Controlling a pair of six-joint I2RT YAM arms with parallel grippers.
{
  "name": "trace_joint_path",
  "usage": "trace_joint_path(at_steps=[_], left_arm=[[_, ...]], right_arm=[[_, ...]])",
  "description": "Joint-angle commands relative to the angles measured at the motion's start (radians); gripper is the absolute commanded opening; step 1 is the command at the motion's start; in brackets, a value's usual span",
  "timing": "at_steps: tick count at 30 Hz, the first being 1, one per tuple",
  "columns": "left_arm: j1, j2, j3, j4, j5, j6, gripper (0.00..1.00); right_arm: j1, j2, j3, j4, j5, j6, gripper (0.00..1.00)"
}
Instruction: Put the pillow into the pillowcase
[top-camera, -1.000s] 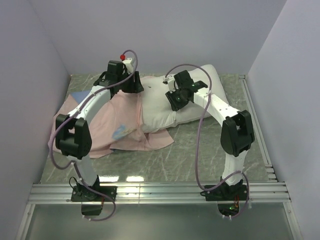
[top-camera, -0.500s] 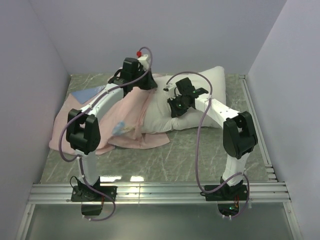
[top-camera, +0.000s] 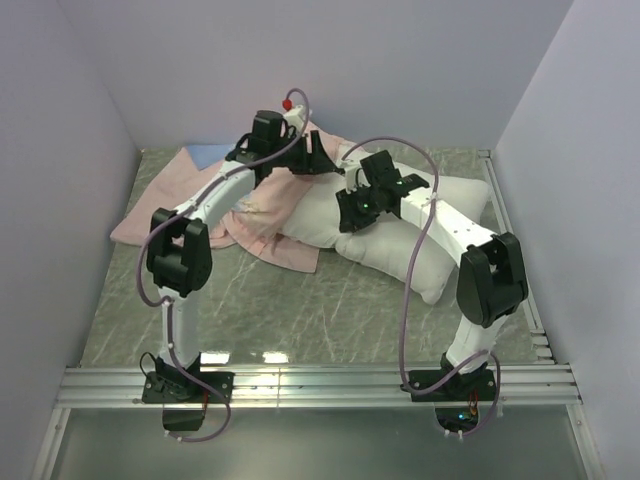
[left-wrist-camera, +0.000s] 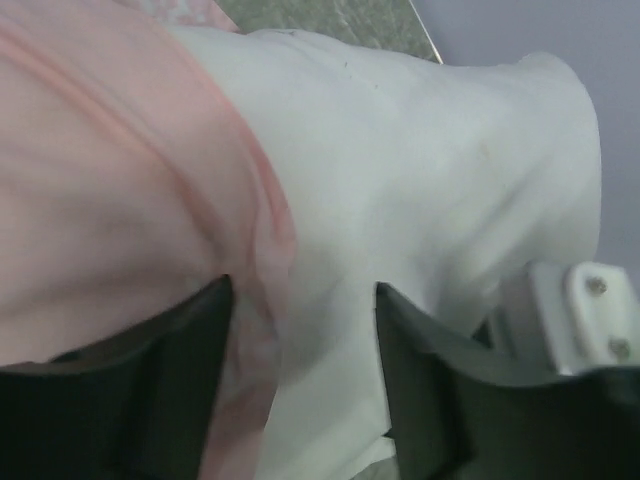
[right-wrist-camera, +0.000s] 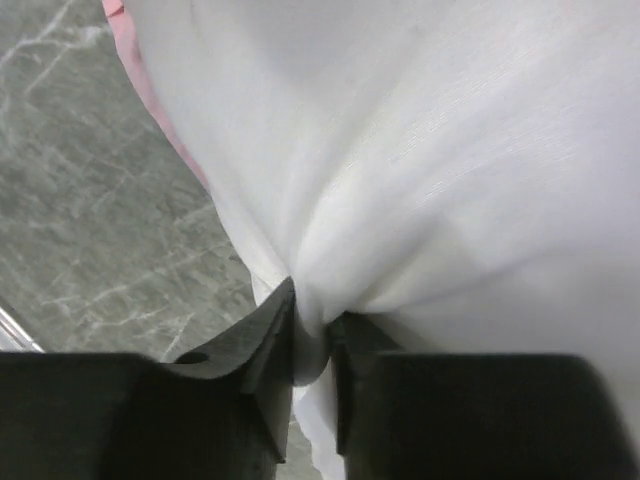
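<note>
Pillow (top-camera: 370, 245): long axis diagonal, left end under pillowcase (top-camera: 180, 190) hem.
Right gripper (right-wrist-camera: 312, 330): nearly shut, pinching pillow cloth mid-length.
Left gripper (left-wrist-camera: 300, 320): fingers apart, straddling hem at pillow's left end, no pinch.
Hem likely travels toward pillow's right end.

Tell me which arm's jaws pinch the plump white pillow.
The right arm's, shut on a white pillow fold; the left arm's stand apart.

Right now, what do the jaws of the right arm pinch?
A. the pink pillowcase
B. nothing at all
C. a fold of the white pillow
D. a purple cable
C: in the right wrist view the right gripper has its jaws shut on a bunched fold of the white pillow.
</note>
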Motion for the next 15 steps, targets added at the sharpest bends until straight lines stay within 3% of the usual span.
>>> trace_joint_path(at_steps=[1,2,3,4,7,10,15], left_arm=[[0.081,-0.109,0.072,-0.096,0.098,0.123,0.69],[0.122,-0.17,0.061,-0.139,0.116,0.187,0.85],[0.145,-0.203,0.029,-0.166,0.181,0.221,0.93],[0.17,-0.236,0.007,-0.186,0.211,0.252,0.99],[0.291,-0.371,-0.12,-0.213,0.352,0.297,0.99],[0.444,-0.482,-0.255,-0.196,0.452,0.272,0.99],[0.571,-0.615,-0.396,-0.164,0.484,0.297,0.99]], right_arm=[[0.001,-0.061,0.035,-0.031,0.011,-0.022,0.41],[0.001,-0.078,0.036,-0.031,0.013,-0.026,0.57],[0.003,-0.117,0.035,-0.028,0.02,-0.034,0.84],[0.015,-0.139,0.033,-0.022,0.066,-0.042,0.89],[0.11,-0.21,0.016,0.016,0.221,-0.097,0.91],[0.263,-0.251,-0.048,0.1,0.469,-0.183,0.92],[0.447,-0.133,-0.106,0.199,0.807,-0.323,0.96]])
